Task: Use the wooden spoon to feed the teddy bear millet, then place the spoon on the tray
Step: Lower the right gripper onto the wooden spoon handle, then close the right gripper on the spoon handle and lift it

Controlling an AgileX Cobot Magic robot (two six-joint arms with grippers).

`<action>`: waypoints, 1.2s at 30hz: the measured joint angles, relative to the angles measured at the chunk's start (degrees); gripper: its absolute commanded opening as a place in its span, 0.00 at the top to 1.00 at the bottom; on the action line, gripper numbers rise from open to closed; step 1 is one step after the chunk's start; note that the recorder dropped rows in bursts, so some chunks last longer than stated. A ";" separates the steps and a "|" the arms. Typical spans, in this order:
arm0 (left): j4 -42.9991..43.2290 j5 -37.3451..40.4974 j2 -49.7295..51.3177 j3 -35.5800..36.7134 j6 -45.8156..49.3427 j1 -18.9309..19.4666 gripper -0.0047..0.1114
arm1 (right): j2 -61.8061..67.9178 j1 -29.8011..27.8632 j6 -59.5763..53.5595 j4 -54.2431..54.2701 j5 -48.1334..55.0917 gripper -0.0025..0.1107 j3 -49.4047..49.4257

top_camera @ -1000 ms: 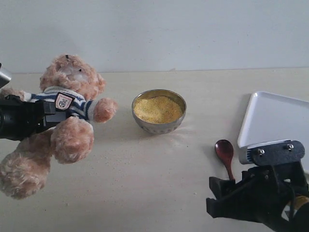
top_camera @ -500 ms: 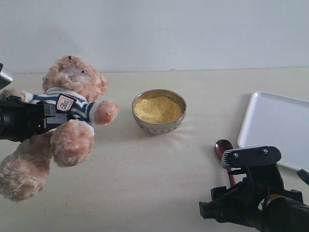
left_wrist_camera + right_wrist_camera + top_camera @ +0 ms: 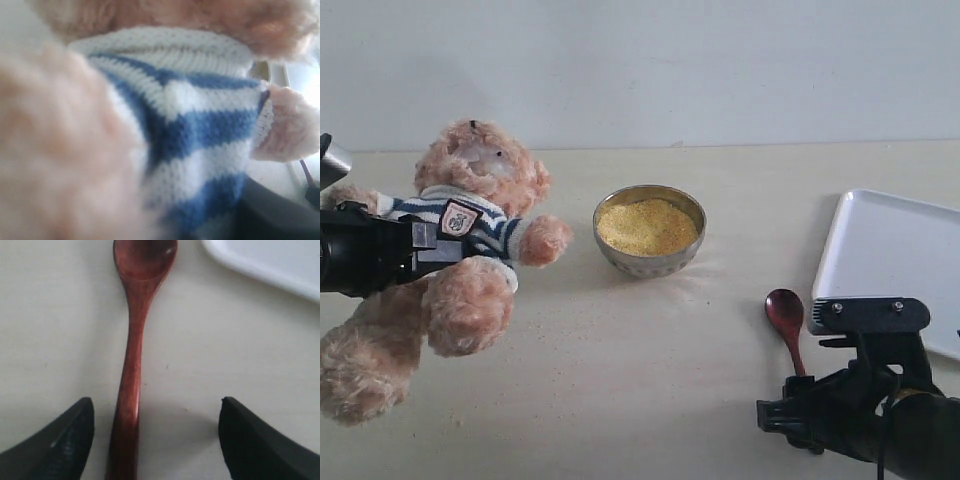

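Left claw [image 3: 425,245] is gripping the teddy bear [image 3: 480,170] round its striped middle, bear leaning back. Bowl [image 3: 650,264] of millet [image 3: 648,226] is sitting just past its paw. Further right, wooden spoon [image 3: 786,315] is lying on the table [image 3: 620,380] beside the tray [image 3: 895,245], right claw [image 3: 156,407] hovering partly open, straddling its handle.
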 measured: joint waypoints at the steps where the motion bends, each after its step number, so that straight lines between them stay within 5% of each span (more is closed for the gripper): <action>1: 0.00 0.00 0.00 0.00 0.00 0.00 0.92 | 0.00 -0.53 0.00 -1.51 0.50 0.37 0.00; 7: 0.00 0.00 0.00 0.00 0.00 0.00 0.92 | 0.00 -1.00 -0.42 -4.36 0.85 0.40 0.00; 13: 0.00 0.00 0.00 0.00 0.00 0.00 0.92 | 0.00 -1.00 -0.55 -4.76 1.01 0.64 0.00; 23: 0.23 0.00 0.00 0.00 0.00 0.00 0.92 | 0.00 -1.00 -1.57 -4.76 1.46 0.67 0.00; 29: 0.31 0.00 0.00 0.00 0.00 0.00 0.92 | 0.00 -1.00 -1.81 -3.43 1.56 0.96 -0.10; 36: 0.44 0.00 0.00 0.00 0.00 0.00 0.92 | 0.00 -1.00 -1.81 -3.32 1.68 0.98 -0.22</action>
